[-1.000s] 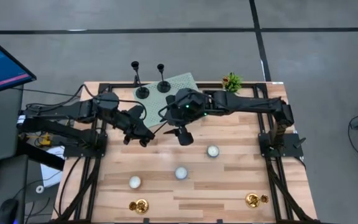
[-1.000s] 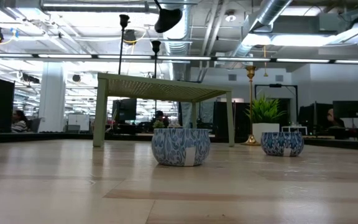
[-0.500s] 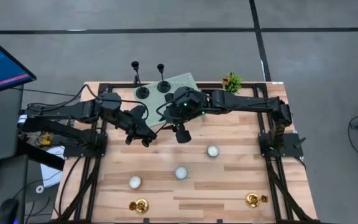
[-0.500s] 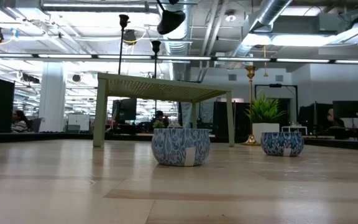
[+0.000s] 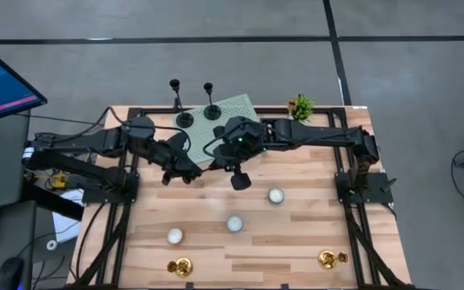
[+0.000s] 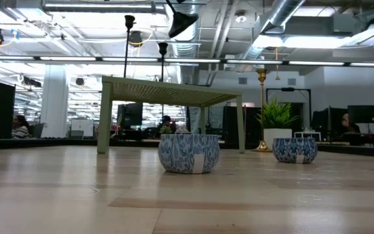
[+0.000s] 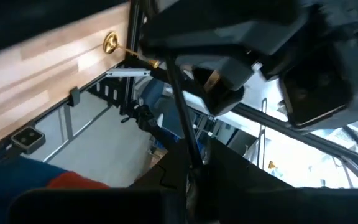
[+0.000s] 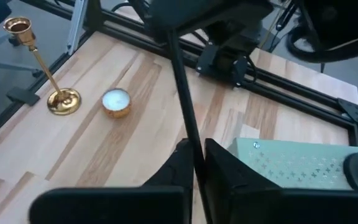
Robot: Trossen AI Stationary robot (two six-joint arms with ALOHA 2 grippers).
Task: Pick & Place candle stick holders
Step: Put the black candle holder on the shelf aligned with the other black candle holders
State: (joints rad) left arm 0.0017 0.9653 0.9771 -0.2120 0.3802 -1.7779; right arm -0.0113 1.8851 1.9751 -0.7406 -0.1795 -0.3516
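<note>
Right pincer (image 5: 235, 171) and left pincer (image 5: 182, 169) meet above the middle of the tabletop (image 5: 296, 234), just in front of the green perforated riser (image 5: 234, 105). Both look clamped on the slim stem of one black candle stick holder (image 8: 178, 81), which is lifted clear of the wood. This reads as a handover. One pincer should loosen only once the other bears the weight, without twisting the stem. The holder should then go down base-flat beside the two black holders (image 5: 184, 119) on the riser.
</note>
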